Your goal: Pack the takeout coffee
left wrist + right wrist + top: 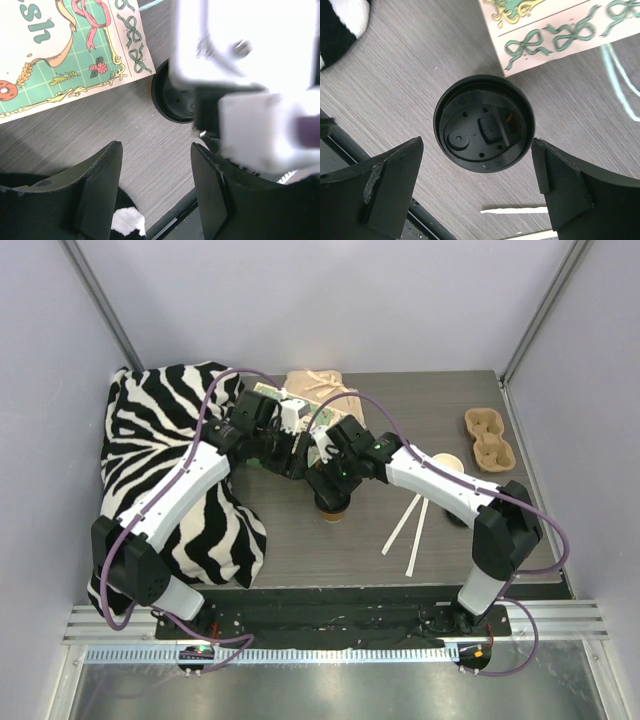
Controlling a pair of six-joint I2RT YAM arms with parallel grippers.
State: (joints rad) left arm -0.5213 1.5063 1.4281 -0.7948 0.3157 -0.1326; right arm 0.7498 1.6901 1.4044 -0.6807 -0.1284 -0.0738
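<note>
Takeout coffee (484, 122) stands upright on the grey wood-grain table (395, 65), near its middle and just beside the corner of a printed paper bag (555, 30) with green bows; from above only the black lid shows. Right gripper (477, 150) hangs directly over it, jaws spread wide to either side of the lid, clear of the rim, gripping nothing. Left gripper (156, 150) is close by, jaws partly apart over bare tabletop with nothing between them, its arm lying across a zebra-striped cloth (160, 460); a cardboard cup carrier (488, 438) sits at far right, well apart.
</note>
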